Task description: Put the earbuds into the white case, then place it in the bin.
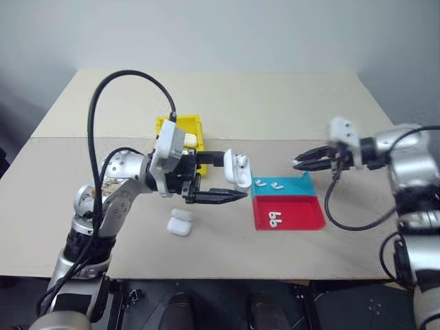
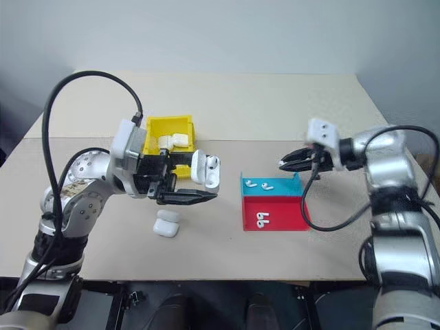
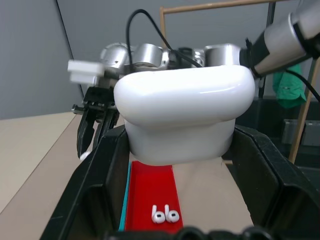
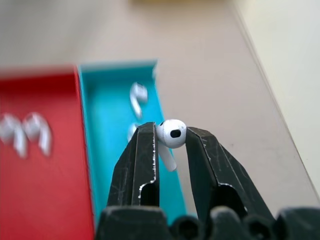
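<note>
Silver arms, black cables, pincers

No readable text, label, brand, number or sign on anything in view.

Both eye views look down from head height across the table. Each wrist view looks close along its own fingers; all four share the red and teal tray.
</note>
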Tool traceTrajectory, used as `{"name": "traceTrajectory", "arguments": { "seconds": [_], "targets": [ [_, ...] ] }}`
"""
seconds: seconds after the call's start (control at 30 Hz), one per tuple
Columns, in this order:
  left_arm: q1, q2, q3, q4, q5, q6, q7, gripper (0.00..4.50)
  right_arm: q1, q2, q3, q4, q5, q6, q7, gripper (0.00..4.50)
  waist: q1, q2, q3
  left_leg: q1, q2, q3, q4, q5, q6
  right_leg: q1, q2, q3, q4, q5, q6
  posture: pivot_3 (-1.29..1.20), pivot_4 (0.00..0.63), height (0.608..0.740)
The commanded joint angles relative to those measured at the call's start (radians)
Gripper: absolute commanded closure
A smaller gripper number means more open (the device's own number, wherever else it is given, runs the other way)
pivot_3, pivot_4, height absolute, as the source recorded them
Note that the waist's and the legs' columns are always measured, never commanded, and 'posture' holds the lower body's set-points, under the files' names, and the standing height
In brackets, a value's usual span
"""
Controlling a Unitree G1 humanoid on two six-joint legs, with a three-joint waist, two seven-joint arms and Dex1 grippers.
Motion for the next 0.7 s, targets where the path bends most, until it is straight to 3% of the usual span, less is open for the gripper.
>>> {"name": "traceTrajectory", "arguments": {
  "seconds": [0.03, 0.17, 0.33, 0.7],
  "targets": [
    [-0.032, -0.026, 0.004, 0.007, -0.027, -0.009, -0.015, 1.73, 0.105, 0.003, -0.225, -0.410, 0.326, 0.370, -0.156, 3.89, 0.002, 0.000, 0.000, 0.000, 0.000, 0.000, 0.000, 0.000, 0.000, 0.000, 0.000, 0.000, 0.000, 0.000, 0.000, 0.00, 0.150, 0.740],
    [-0.057, -0.044, -0.005, 0.016, -0.036, 0.013, -0.018, 1.73, 0.199, 0.057, -0.388, -0.703, 0.635, 0.598, -0.365, 3.89, 0.007, 0.000, 0.000, 0.001, 0.000, 0.000, 0.000, -0.001, 0.002, 0.001, 0.000, 0.000, -0.001, 0.000, 0.000, 0.00, 0.150, 0.740],
    [-0.090, -0.073, -0.020, 0.013, -0.036, 0.044, 0.007, 1.73, 0.241, 0.077, -0.429, -0.912, 0.868, 0.680, -0.571, 3.89, 0.011, 0.000, 0.000, 0.003, 0.000, -0.001, 0.001, -0.004, 0.008, 0.002, 0.000, 0.001, -0.002, 0.000, 0.000, 0.00, 0.150, 0.740],
    [-0.095, -0.084, -0.027, -0.006, -0.040, 0.081, 0.018, 1.73, 0.267, 0.018, -0.392, -1.048, 1.149, 0.659, -0.780, 3.89, 0.011, 0.000, 0.000, 0.002, 0.000, -0.001, 0.001, -0.005, 0.009, 0.002, 0.000, 0.001, -0.003, 0.000, 0.000, 0.00, 0.150, 0.740]
  ]
}}
